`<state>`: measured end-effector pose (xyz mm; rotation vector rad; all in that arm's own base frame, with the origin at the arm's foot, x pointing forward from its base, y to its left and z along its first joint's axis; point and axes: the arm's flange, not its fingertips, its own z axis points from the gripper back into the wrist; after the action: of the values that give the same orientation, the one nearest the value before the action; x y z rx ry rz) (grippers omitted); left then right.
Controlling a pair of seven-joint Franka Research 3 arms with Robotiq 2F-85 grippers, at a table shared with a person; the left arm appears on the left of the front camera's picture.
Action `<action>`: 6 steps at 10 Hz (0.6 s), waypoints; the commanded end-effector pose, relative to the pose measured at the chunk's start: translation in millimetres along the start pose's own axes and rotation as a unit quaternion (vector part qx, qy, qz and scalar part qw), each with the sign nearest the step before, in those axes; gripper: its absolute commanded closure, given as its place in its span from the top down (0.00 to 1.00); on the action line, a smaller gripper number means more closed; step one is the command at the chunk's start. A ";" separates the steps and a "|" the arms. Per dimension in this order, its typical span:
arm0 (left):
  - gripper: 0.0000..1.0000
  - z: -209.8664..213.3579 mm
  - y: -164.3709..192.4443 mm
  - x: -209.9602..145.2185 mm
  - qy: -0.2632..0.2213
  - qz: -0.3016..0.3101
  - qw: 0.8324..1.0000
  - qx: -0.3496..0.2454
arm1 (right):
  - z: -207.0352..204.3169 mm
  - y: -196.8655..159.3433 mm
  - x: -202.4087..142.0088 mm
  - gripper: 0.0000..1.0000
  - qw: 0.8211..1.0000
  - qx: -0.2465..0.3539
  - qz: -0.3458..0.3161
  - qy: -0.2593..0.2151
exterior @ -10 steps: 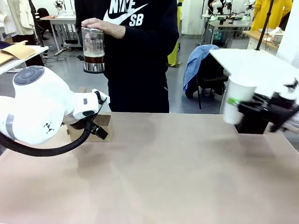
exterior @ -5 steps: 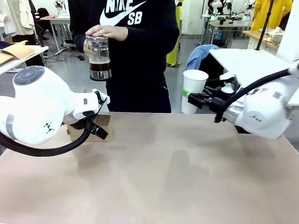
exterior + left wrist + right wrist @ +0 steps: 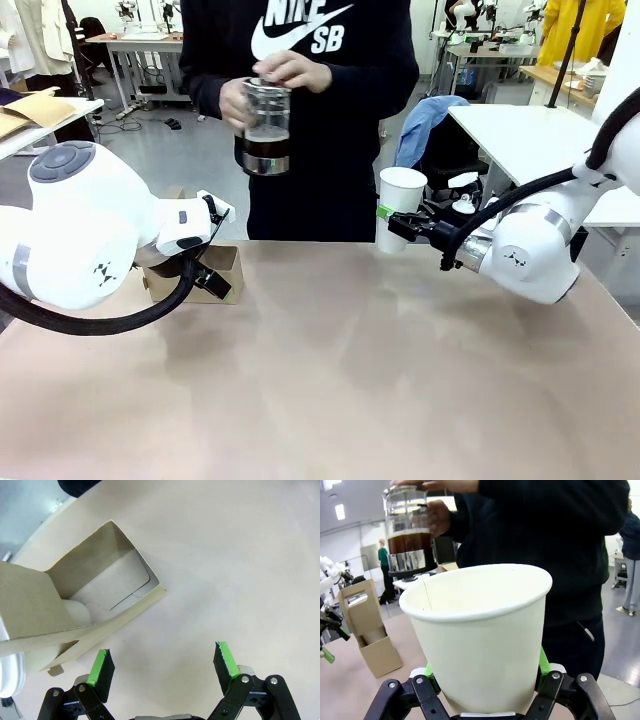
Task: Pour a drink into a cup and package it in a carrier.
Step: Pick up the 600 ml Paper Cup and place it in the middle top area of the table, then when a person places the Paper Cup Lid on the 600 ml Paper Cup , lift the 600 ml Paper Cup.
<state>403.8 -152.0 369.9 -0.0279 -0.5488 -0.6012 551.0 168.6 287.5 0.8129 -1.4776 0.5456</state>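
Note:
A person at the far side holds the clear glass jug (image 3: 265, 125) in both hands, with dark brown drink (image 3: 409, 542) in its lower part. It hangs above and to the left of the tall white paper cup (image 3: 399, 208). My right gripper (image 3: 398, 226) is shut on the cup (image 3: 480, 635) and holds it upright above the table's far edge. The brown cardboard carrier (image 3: 222, 262) stands at the far left, partly behind my left arm. My left gripper (image 3: 164, 664) is open just beside the carrier (image 3: 85, 600), with nothing between its pads.
The tan table (image 3: 340, 380) spreads out in front of both arms. A white table (image 3: 530, 135) and a chair draped in blue cloth (image 3: 425, 130) stand behind at the right. The person's dark torso (image 3: 330, 110) is directly beyond the cup.
My right arm has carried the cup leftward from the far right towards the person. The person has stepped right and lowered the jug nearer the cup. My left arm has stayed still.

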 end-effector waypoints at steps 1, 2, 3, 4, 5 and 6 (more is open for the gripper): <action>1.00 0.4 0.3 -0.1 -0.001 0.000 1.000 0.000 | 0.8 1.2 4.7 0.81 1.000 0.005 0.009 0.008; 1.00 0.4 0.3 -0.1 -0.001 0.000 1.000 0.000 | 0.8 1.2 4.7 0.81 1.000 0.005 0.009 0.008; 1.00 0.4 0.3 -0.1 -0.001 0.000 1.000 0.000 | 0.8 1.2 4.7 0.81 1.000 0.005 0.009 0.008; 1.00 0.4 0.3 -0.1 -0.001 0.000 1.000 0.000 | 0.8 1.2 4.7 0.81 1.000 0.005 0.009 0.008; 1.00 0.4 0.3 -0.1 -0.001 0.000 1.000 0.000 | 0.8 1.2 4.7 0.81 1.000 0.005 0.009 0.008; 1.00 0.4 0.3 -0.1 -0.001 0.000 1.000 0.000 | 0.8 1.2 4.7 0.81 1.000 0.005 0.009 0.008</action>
<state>403.8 -152.0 369.9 -0.0279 -0.5489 -0.6012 551.1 166.8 288.3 0.8069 -1.4769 0.5559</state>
